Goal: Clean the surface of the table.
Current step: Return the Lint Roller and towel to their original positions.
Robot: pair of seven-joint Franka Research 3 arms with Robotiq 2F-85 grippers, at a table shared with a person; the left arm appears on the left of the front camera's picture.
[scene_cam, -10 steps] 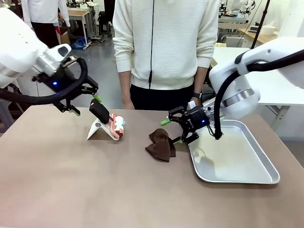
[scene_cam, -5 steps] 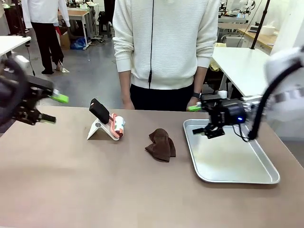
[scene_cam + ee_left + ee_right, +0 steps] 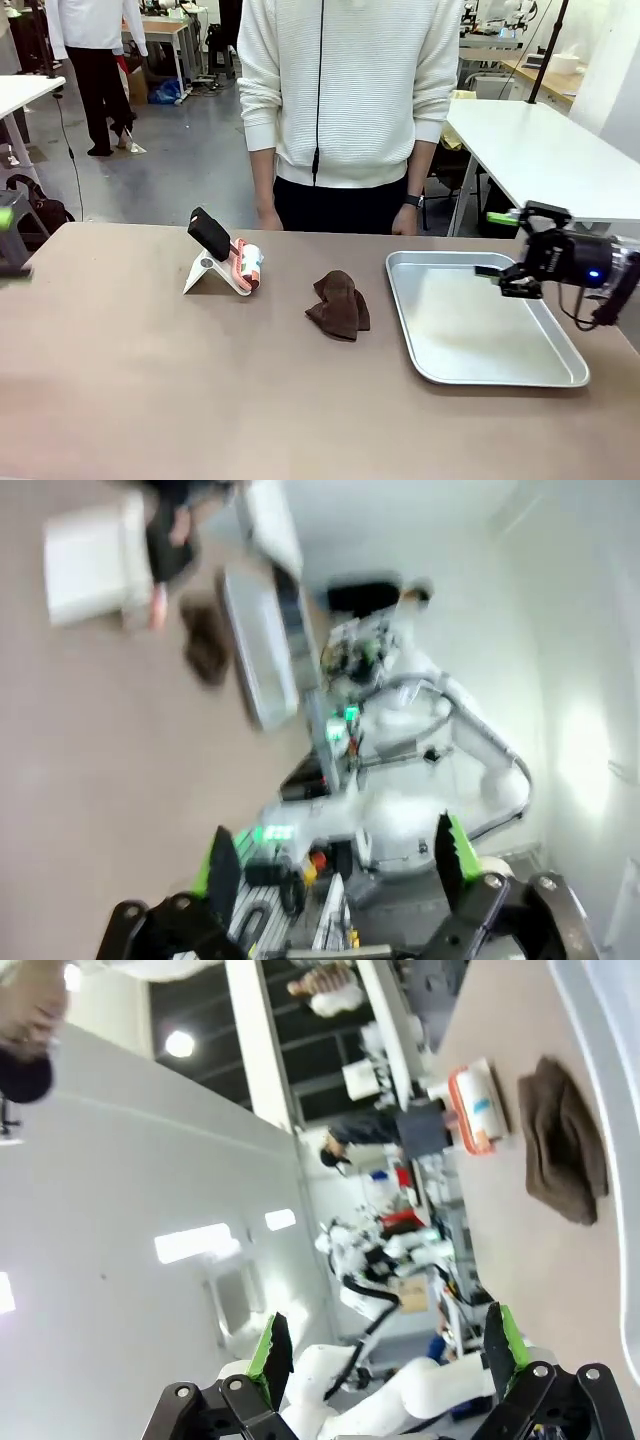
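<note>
1. You are working on the table point(image 3: 150, 390), the wide brown surface spanning the lower half of the front frame. The brown cloth point(image 3: 338, 305), the likely wiping tool, is lying crumpled on it just right of frame centre.
2. The right claw point(image 3: 515, 252) is hovering at the right edge of the frame, over the far right rim of the metal tray point(image 3: 500, 372). Its fingers are spread wide and holding nothing.
3. The cloth is lying to the left of that claw, with the tray's width between them. Its long axis is running roughly toward and away from you.
4. The left claw point(image 3: 8, 235) is showing as a green blur at the far left edge. In the left wrist view point(image 3: 338, 858) its fingers are standing wide and empty.
5. Judge the right arm nearer to the cloth. Expect that arm to draw back further right, away from the tray.
6. A lint roller on a white stand point(image 3: 215, 262) is sitting left of the cloth, apart from it.
</note>
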